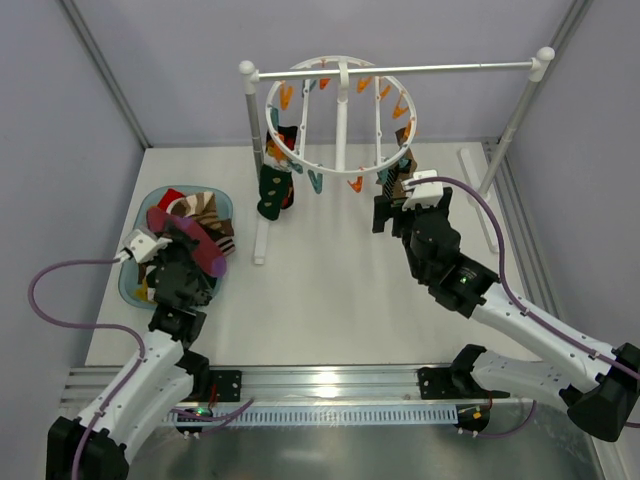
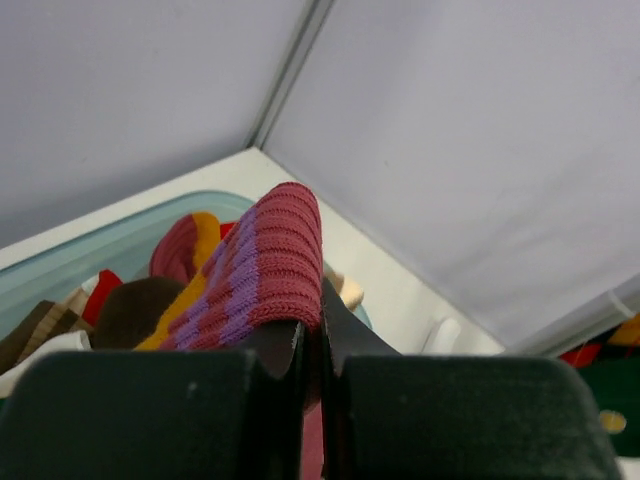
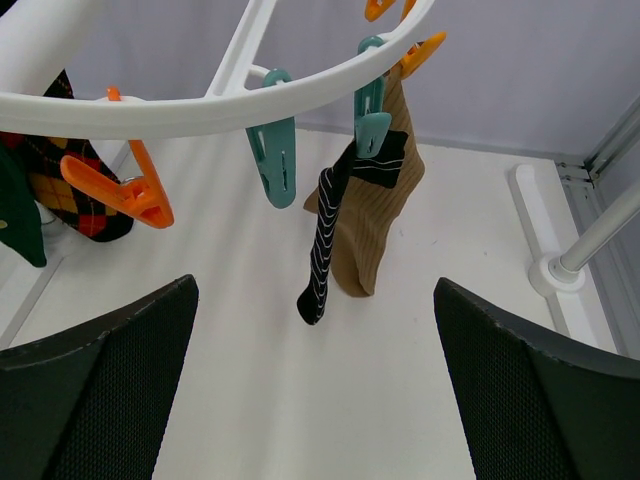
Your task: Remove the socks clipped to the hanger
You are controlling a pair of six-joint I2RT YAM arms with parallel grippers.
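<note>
Top external suggests partway done; left hand (image 2: 312, 345) pinches a maroon-purple ribbed sock (image 2: 265, 260), teal plastic tray (image 1: 128, 275) beneath it; ahead of the spread right hand (image 3: 315, 300), a black-white striped sock (image 3: 320, 250) hangs clipped to the round white plastic hanger (image 3: 180, 110).

In the left wrist view the maroon-and-purple sock (image 2: 270, 260) is draping over the left gripper (image 2: 312, 340), covering its fingertips, and its lower end is running off the bottom edge. The teal bin (image 2: 60, 265) is being cropped at the left edge. From above, the right gripper (image 1: 392, 205) is masking the lower part of the socks behind it. In the right wrist view the hanger (image 3: 200, 105) is running off the top and left, the dark green sock (image 3: 18, 220) is being cropped, and the striped sock (image 3: 320, 250) is partly hiding the brown sock (image 3: 385, 200).
</note>
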